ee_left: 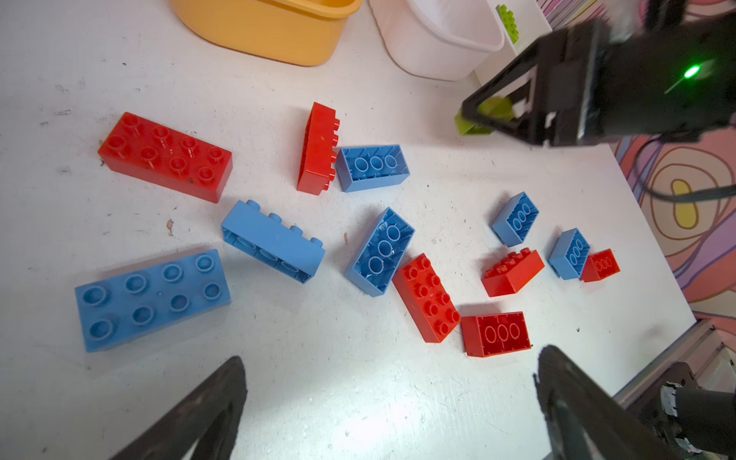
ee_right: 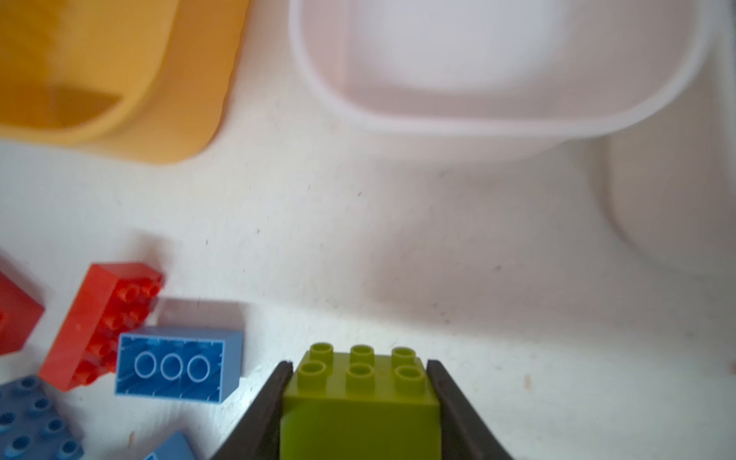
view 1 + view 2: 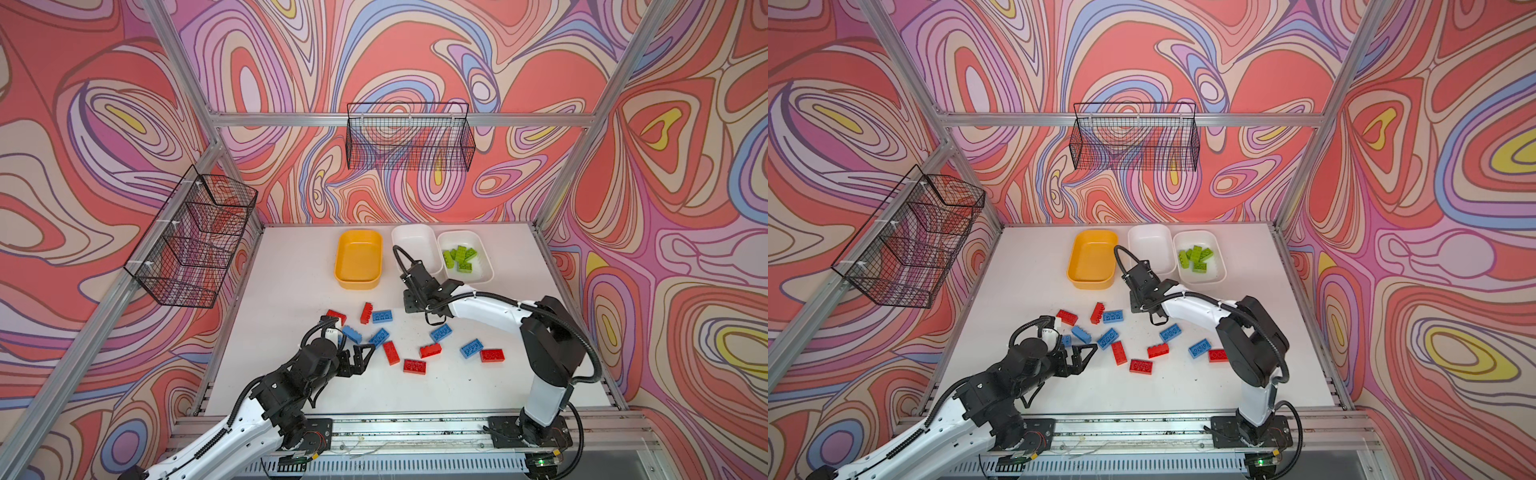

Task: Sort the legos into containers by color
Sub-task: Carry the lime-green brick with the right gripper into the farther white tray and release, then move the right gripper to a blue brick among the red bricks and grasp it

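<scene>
**Light and picture quality**

Top views: bright, even, diffuse light from overhead. The white table (image 3: 415, 395) is well exposed, not blown out. The bricks (image 3: 430, 350) cast short, soft shadows. The frame rails (image 3: 399, 119) bow toward the picture edges: wide-angle distortion. Mild softness overall.

Left wrist view: table surface sharp. A bright glare patch sits between the fingers (image 1: 207, 410) of the left gripper (image 1: 392, 354), which are soft from closeness. The right gripper (image 1: 478, 115) is smeared; its green light (image 1: 691, 71) flares.

Right wrist view: yellow tub (image 2: 191, 99) and white tub (image 2: 478, 119) blurred. The lime brick (image 2: 358, 398) in the foreground is fairly crisp. Broad, faint shadow on the table beside the white tub.
</scene>
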Robot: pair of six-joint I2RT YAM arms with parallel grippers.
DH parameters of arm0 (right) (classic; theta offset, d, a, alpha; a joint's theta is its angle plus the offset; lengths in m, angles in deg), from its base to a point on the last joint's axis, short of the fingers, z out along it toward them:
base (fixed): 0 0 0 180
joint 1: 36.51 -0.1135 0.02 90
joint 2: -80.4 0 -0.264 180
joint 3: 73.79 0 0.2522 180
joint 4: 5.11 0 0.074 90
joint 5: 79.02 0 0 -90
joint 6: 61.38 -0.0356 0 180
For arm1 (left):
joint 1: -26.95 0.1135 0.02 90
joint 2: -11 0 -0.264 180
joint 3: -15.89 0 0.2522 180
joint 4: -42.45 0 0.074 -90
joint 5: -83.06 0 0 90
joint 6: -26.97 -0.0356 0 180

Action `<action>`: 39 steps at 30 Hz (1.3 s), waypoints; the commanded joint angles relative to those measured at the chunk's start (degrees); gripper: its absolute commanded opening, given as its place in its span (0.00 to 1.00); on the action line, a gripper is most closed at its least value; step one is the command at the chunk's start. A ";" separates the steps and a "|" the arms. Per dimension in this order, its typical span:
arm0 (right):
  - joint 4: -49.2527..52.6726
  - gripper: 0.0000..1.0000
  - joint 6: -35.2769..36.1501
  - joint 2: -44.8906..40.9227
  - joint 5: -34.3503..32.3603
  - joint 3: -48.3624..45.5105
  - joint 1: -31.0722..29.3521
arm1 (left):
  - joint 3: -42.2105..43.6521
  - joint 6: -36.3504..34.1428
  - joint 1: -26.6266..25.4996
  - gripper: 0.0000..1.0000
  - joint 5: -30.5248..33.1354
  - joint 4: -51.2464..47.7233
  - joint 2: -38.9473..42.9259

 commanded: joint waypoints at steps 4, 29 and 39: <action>-0.44 0.36 4.57 -4.30 0.22 2.13 13.51 | -4.73 -2.64 0.33 1.00 -0.85 8.23 -9.72; -4.35 0.77 8.55 15.42 5.94 19.22 28.48 | -18.45 -6.61 5.69 1.00 -4.38 12.31 -34.14; -1.79 0.83 8.19 -4.49 6.70 4.75 24.89 | -13.48 -1.48 5.72 1.00 -6.27 12.05 -27.85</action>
